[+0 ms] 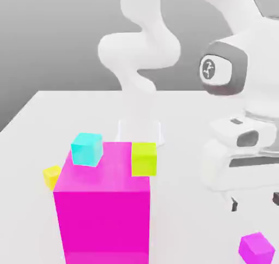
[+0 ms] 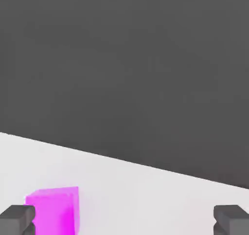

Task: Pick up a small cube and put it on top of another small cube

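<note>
Working from the exterior view's left, you have a small matte yellow cube on the flat white tabletop, tucked against the far left flank of the huge glossy magenta block. A small cyan cube sits at that block's far left top corner, and a small lime-green cube at its far right edge; whether either rests on the block or behind it, you cannot tell. The smooth white arm's gripper hangs at the right with its dark fingertips spread wide apart and nothing between them. The small plain magenta-purple cube lies on the table at the near right, just below the gripper.

In the hand view that cube sits close to one finger, not centred. I judge you should shift sideways until it lies midway, square the pads to its flat faces, then descend. Its sharp edges and plain sides should grip well.
</note>
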Robot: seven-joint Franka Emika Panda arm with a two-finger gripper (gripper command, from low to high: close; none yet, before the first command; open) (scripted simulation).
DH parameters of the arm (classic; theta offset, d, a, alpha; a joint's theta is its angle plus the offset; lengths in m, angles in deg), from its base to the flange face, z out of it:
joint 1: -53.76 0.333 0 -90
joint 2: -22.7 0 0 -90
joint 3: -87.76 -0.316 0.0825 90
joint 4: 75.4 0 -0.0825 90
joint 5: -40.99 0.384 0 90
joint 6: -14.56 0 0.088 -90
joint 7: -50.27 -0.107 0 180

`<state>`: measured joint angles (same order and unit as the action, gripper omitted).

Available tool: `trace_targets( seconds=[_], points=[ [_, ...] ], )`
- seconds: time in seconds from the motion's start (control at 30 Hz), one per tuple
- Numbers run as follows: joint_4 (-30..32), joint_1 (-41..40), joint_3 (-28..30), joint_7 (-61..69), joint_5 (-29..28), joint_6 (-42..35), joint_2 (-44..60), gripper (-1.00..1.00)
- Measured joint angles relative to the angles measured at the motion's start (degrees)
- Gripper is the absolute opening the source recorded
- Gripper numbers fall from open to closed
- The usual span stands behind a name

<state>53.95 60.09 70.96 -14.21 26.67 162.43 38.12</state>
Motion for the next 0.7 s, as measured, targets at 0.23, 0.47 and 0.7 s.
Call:
trace_targets(
  seconds=[0.23, 0.47, 0.7],
  points=[
    [-1.9, 4.5, 2.1, -3.4, -3.1, 7.5, 14.1, 0.00],
    [-2.4, 5.5, 3.3, -4.1, -4.1, 9.3, 16.5, -1.00],
    [-0.1, 1.4, 0.8, -2.8, 2.0, 2.3, 6.4, -1.00]
  ],
)
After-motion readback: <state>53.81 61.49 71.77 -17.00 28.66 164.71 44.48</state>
